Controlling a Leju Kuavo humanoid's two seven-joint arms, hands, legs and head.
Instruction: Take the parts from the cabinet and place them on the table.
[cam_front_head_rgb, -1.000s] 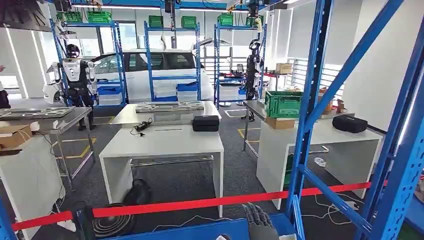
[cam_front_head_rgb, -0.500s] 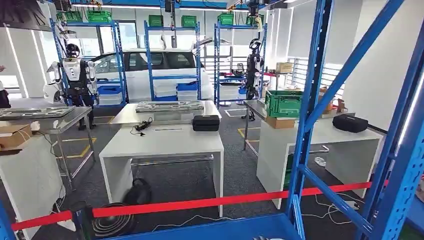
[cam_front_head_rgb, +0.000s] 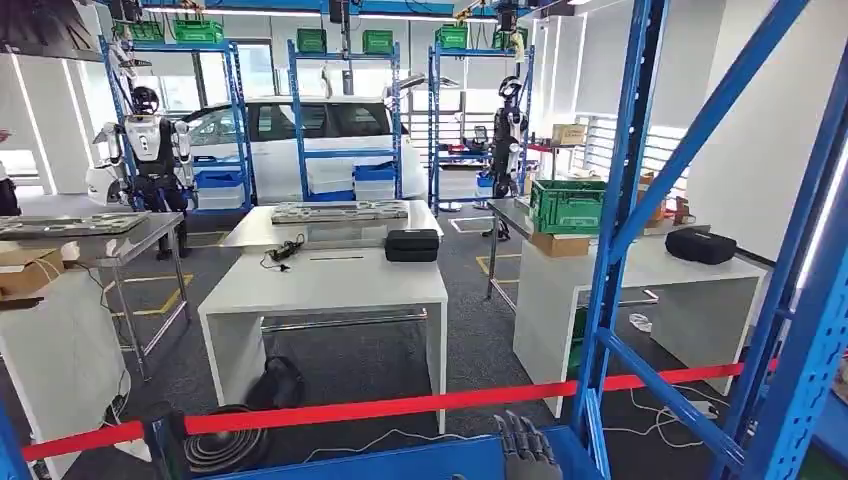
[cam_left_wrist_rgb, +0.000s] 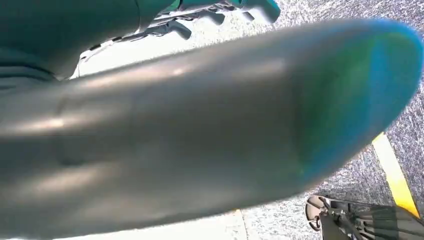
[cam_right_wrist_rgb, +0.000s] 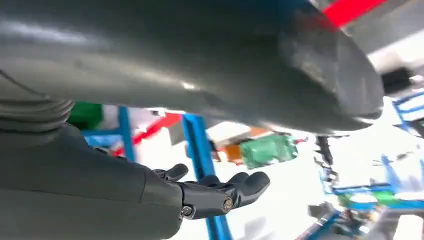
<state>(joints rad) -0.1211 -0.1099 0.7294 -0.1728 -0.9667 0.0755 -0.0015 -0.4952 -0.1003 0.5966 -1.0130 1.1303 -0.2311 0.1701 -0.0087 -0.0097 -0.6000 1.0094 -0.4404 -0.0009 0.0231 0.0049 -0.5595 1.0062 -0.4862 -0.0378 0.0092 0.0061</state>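
Right hand (cam_front_head_rgb: 524, 447) rises, seemingly empty, before the blue cabinet (cam_front_head_rgb: 615, 215).

A bright workshop hall with white walls (cam_front_head_rgb: 735, 120) at three o'clock and tall windows (cam_front_head_rgb: 215, 80) glowing along the far side at twelve. Dark grey carpet (cam_front_head_rgb: 345, 365) covers the floor, marked with yellow tape lines (cam_front_head_rgb: 165, 298) at nine o'clock. A white table (cam_front_head_rgb: 325, 285) stands at centre, a second white table (cam_front_head_rgb: 640, 275) at three o'clock and a metal bench (cam_front_head_rgb: 85, 228) at nine. Blue steel shelving racks (cam_front_head_rgb: 345, 120) line the far side, in front of a white car (cam_front_head_rgb: 320, 135). A red barrier tape (cam_front_head_rgb: 400, 406) crosses at six o'clock, and blue rack uprights (cam_front_head_rgb: 625, 190) rise at four.
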